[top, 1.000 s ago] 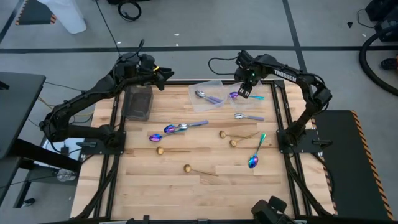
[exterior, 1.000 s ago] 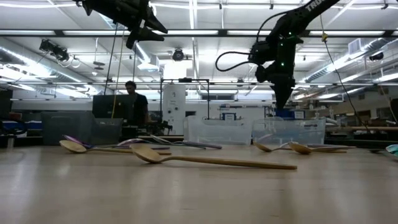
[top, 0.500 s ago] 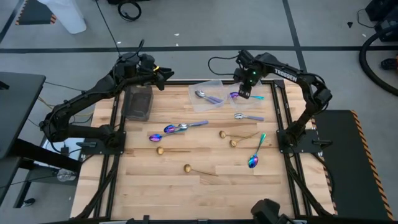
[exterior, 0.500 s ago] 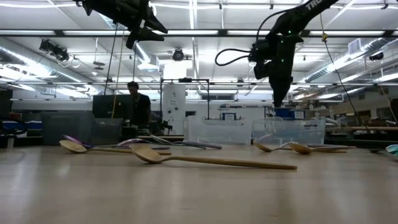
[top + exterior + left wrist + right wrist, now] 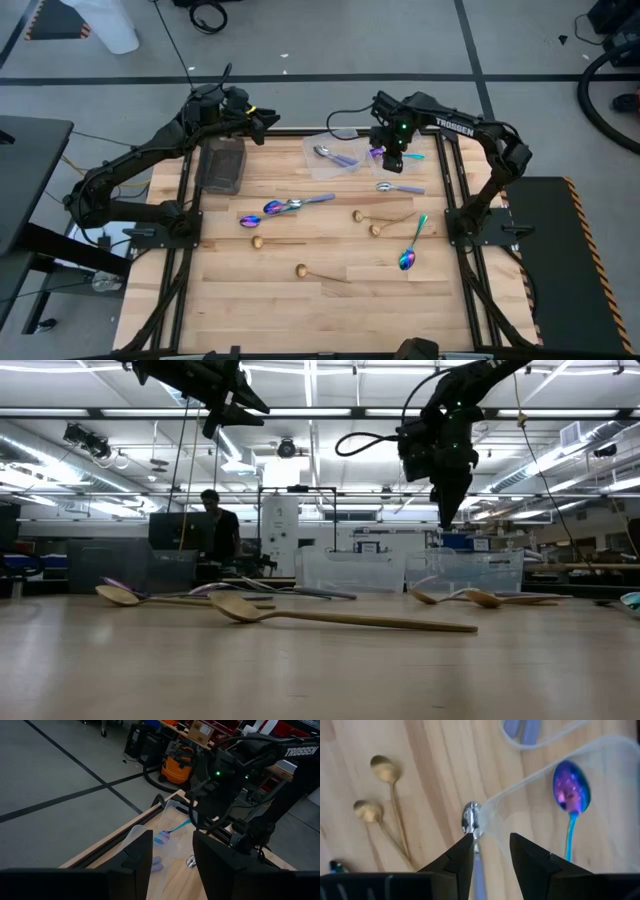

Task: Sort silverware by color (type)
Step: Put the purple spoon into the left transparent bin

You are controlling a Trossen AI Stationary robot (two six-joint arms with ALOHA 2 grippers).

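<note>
Spoons lie scattered on the wooden table. There are silver ones (image 5: 398,187), rainbow ones (image 5: 285,206) (image 5: 412,244) and gold ones (image 5: 305,271) (image 5: 258,241) (image 5: 376,222). One clear container (image 5: 335,152) holds silver spoons. A second (image 5: 600,770) holds a rainbow spoon (image 5: 571,790). My right gripper (image 5: 392,163) hangs open and empty above that second container's near edge, well above the table (image 5: 448,520). A loose silver spoon's bowl (image 5: 471,817) shows ahead of its fingers (image 5: 490,852). My left gripper (image 5: 262,120) waits open, raised over the far left corner (image 5: 172,865).
A dark rectangular tray (image 5: 223,165) sits at the table's far left, below my left arm. Bare wood fills the near third of the table (image 5: 320,315). A person (image 5: 215,525) stands in the room beyond the far edge.
My right gripper has risen a little and moved toward the table's near side, staying over the far containers. The spoons and the left arm have kept still.
</note>
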